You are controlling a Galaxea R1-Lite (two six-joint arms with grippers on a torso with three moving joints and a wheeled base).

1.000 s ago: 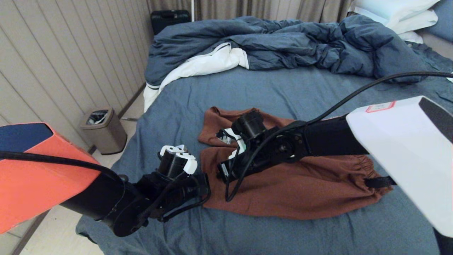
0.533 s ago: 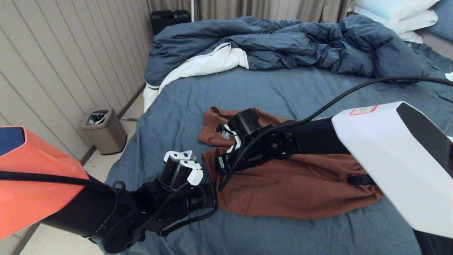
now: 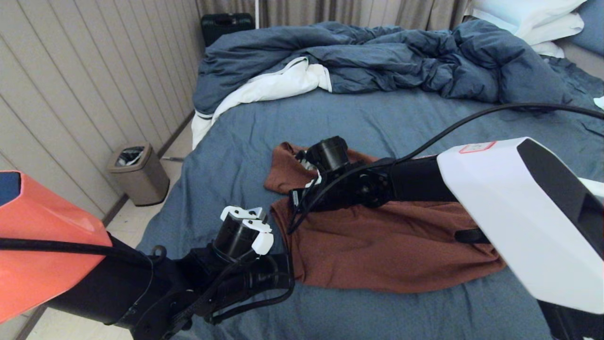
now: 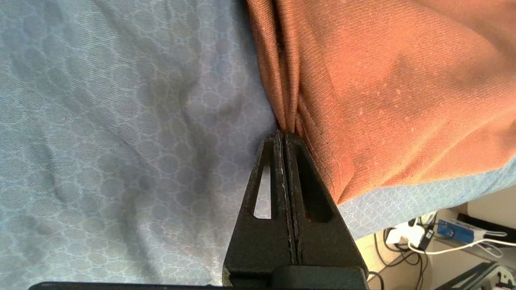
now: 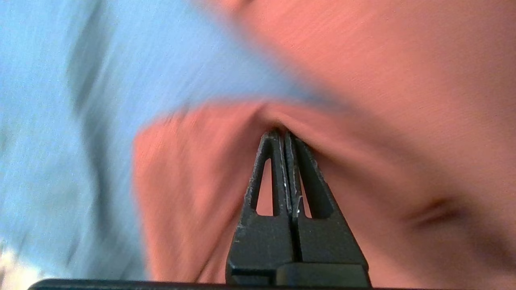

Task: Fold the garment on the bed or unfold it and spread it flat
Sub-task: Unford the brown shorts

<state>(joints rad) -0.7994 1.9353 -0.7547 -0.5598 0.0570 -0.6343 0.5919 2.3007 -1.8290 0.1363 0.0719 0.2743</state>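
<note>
The shorts (image 3: 391, 245) lie on the bed (image 3: 377, 123), near its front edge and toward the left side, spread out sideways with the bulk of the rust-brown cloth running off to the right under the white right arm. Both arms are down on the cloth at its left end. The left claw (image 4: 285, 135) is pressed shut on a pinched fold at the edge of the shorts (image 4: 383, 88), the two black fingers (image 4: 306, 181) tight together with the fabric gathered into narrow pleats right at their tips; the blue sheet shows beside it. In the head view that arm comes in low from the left, its wrist sitting just at the near-left corner of the cloth. The right claw (image 5: 284, 135) is likewise clamped shut, gripping a raised ridge of the shorts (image 5: 403, 100), which tents up around its tips; this arm reaches across from the right to the far-left part of the cloth, where a flap is folded over and lifted a little off the sheet. Behind the shorts the blue duvet (image 3: 377, 61) is bunched across the bed with its white lining turned out on the left, and white pillows (image 3: 528, 19) sit at the far right corner. A small bin (image 3: 138, 174) stands on the floor by the panelled wall (image 3: 71, 85).
</note>
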